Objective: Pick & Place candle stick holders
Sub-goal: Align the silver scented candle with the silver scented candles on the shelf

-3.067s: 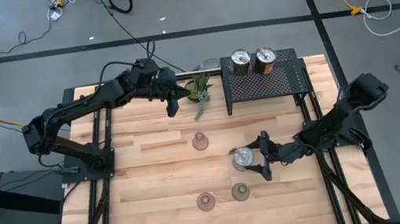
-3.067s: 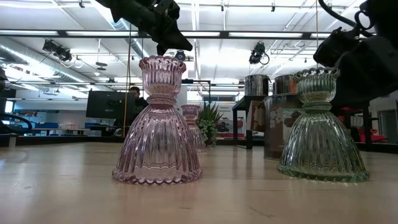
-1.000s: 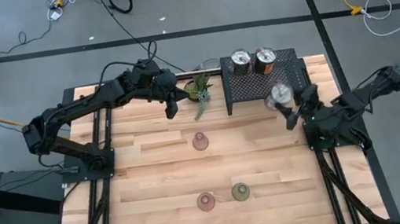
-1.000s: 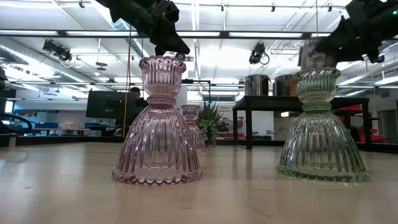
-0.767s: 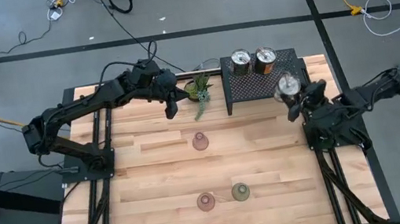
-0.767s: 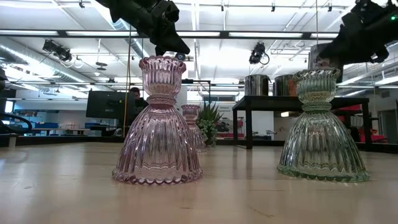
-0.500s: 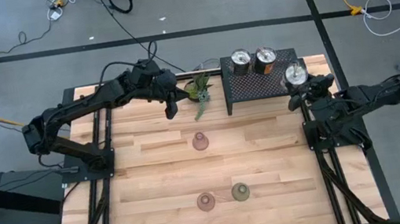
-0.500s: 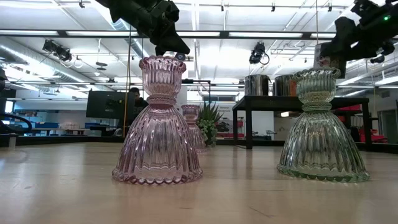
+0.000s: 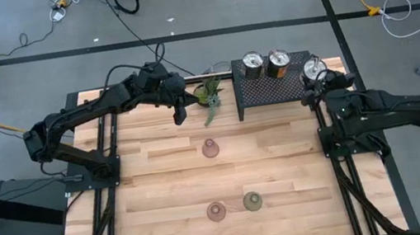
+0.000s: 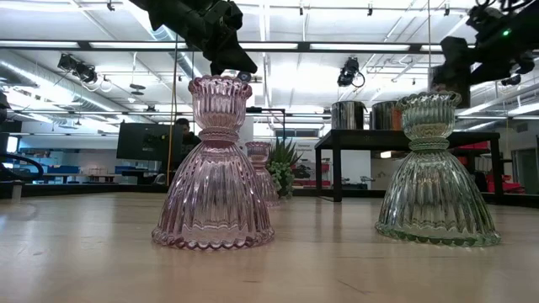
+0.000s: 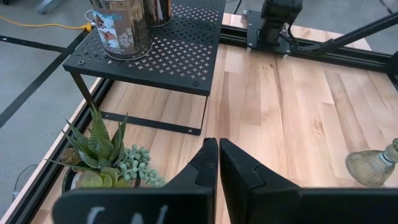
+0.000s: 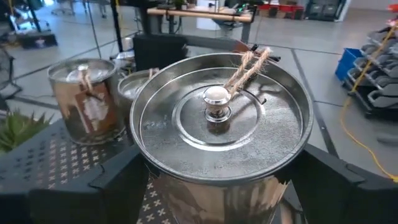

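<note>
My right gripper [image 9: 315, 78] is shut on a shiny silver holder [image 12: 217, 118] with a lid, a knob and twine, above the right end of the black mesh rack [image 9: 277, 89]. Two more silver holders [image 9: 253, 64] [image 9: 278, 63] stand on the rack. Two pink glass holders [image 9: 210, 148] [image 9: 216, 211] and an olive-green one [image 9: 252, 201] stand on their wide bases on the table. My left gripper [image 9: 181, 110] is shut and empty, beside the potted plant [image 9: 208, 94]. My right gripper pinches the silver holder's side wall [image 12: 155, 186] between its two fingers [image 12: 118, 180], one on each side, below the lid's rim. The holder sits upright, lifted clear above the rack's top, higher than the two holders that stand there.
The potted plant [image 11: 106, 155] stands right by my left gripper's fingers [image 11: 217, 165]. The rack [image 11: 155, 56] stands on thin legs at the table's far side. A glass holder [image 11: 373, 165] shows in the left wrist view. Bare wood lies between the rack and the near holders.
My right gripper has carried the silver holder toward the table's far edge and right, from the table in front of the rack's near left corner to above its right end. The holder stays upright in the hold.
</note>
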Controlling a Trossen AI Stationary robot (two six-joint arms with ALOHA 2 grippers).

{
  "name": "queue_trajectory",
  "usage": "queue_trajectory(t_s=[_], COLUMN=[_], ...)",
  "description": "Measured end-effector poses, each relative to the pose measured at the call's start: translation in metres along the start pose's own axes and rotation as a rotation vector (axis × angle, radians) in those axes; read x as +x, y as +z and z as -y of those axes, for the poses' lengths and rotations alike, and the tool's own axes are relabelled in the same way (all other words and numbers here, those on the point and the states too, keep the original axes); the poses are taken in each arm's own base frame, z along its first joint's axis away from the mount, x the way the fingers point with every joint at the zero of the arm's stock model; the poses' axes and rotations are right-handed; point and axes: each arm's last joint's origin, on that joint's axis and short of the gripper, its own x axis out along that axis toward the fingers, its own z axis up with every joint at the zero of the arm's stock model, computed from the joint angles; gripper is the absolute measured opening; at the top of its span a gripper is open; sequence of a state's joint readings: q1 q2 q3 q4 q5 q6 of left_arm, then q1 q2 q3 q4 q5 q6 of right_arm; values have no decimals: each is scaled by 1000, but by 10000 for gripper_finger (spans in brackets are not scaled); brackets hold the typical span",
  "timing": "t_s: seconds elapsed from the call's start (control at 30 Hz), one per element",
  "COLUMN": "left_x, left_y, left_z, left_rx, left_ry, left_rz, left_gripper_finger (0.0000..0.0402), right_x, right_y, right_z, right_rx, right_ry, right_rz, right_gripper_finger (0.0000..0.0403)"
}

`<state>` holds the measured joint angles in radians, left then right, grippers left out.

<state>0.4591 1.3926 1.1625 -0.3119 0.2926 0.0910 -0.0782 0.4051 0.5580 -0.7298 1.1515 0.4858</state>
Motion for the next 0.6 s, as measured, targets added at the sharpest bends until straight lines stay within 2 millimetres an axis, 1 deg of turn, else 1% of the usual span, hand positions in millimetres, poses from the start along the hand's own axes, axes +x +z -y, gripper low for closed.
queue_trajectory(t_s=[0.1,0.17,0.33,0.5,0.6], left_x=[0,0,0,0,0], left_y=[0,0,0,0,0], left_z=[0,0,0,0,0], left_rx=[0,-1,-10,-2,-1], left_ry=[0,0,-2,-1,-2], left_rz=[0,0,0,-1,-1], left_gripper_finger=[16,16,16,16,16], right_x=[8,15,26,36,46], right_y=[-4,-6,0,1,-3], right_z=[-5,-6,-1,3,4], right_rx=[-12,-43,-39,1,-13], right_ry=[23,-8,-50,-15,-29], right_rz=[-17,-2,5,-32,-48], right_gripper_finger=[322,322,322,322,322])
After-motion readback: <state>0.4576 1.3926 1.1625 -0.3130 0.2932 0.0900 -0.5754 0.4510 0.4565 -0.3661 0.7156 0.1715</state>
